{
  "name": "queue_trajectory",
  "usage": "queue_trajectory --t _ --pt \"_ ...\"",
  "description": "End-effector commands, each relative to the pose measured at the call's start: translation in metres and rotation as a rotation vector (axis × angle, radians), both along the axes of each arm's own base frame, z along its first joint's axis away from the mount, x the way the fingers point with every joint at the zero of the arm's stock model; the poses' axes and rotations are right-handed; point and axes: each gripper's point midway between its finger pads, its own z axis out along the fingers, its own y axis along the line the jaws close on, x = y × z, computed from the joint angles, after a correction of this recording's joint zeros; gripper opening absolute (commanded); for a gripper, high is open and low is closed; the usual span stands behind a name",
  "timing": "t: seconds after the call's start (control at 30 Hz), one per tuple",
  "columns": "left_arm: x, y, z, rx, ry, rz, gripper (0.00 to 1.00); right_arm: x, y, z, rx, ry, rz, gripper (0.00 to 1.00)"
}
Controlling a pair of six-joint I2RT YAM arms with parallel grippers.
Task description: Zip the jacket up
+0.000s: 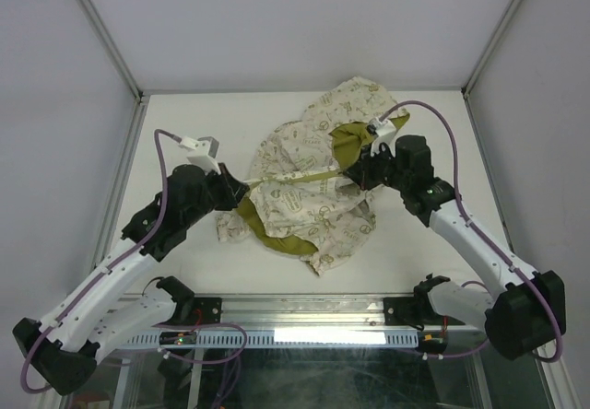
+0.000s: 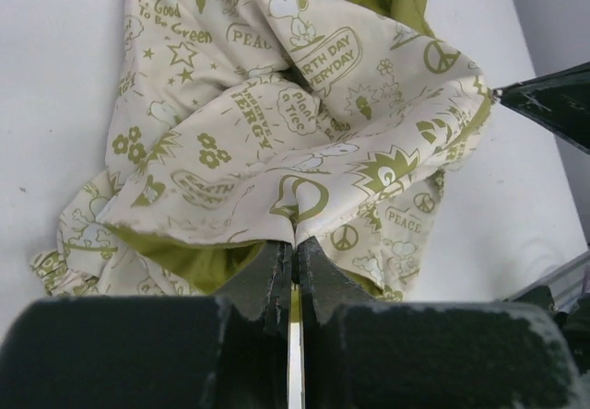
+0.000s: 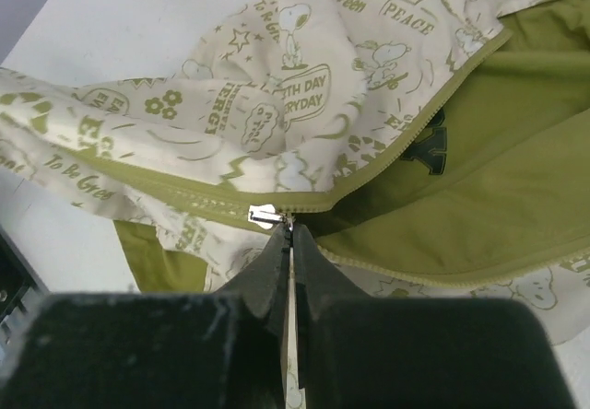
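Observation:
The jacket [image 1: 304, 183], cream with olive-green motifs and green lining, lies crumpled on the white table. My left gripper [image 1: 238, 185] is shut on the jacket's bottom edge [image 2: 293, 234] and holds the zipper line taut. My right gripper [image 1: 358, 177] is shut on the zipper pull, just behind the silver slider [image 3: 263, 216]. The zipper [image 3: 166, 192] is closed to the left of the slider. To the right its two sides [image 3: 433, 123] stand apart over the green lining [image 3: 498, 160]. The right gripper's fingertip [image 2: 544, 100] shows in the left wrist view.
The white table [image 1: 184, 119] is walled by a metal-framed enclosure [image 1: 111, 50]. A metal rail [image 1: 304, 308] with cables runs along the near edge between the arm bases.

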Motion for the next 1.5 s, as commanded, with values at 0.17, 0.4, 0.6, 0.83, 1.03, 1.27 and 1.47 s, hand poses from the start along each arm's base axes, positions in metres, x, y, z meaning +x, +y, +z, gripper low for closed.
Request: queue_trajectory --t 0.17,0.4,0.6,0.83,1.03,1.27,1.47 --pt "-0.010 0.046 0.041 -0.027 -0.122 0.175 0.00 0.067 -0.048 0.046 -0.088 -0.185 -0.300 0.00" --pt "-0.012 0.074 0.047 0.036 -0.155 0.279 0.00 0.083 -0.058 0.064 -0.082 -0.214 -0.331 0.00" --pt "0.006 0.098 0.072 0.127 -0.229 0.413 0.00 0.111 -0.120 0.102 -0.106 -0.256 -0.482 0.00" --pt "0.052 0.074 0.177 0.149 -0.409 0.391 0.00 0.116 -0.156 0.192 -0.080 -0.398 -0.544 0.00" --pt "0.059 0.072 0.252 0.121 -0.533 0.393 0.00 0.091 -0.159 0.222 -0.074 -0.447 -0.515 0.00" --pt "0.046 0.078 0.149 0.158 -0.380 0.388 0.00 0.061 -0.141 0.140 -0.042 -0.297 -0.431 0.00" --pt "0.021 0.078 0.052 0.117 -0.183 0.371 0.00 0.033 -0.131 0.062 -0.005 -0.143 -0.398 0.00"
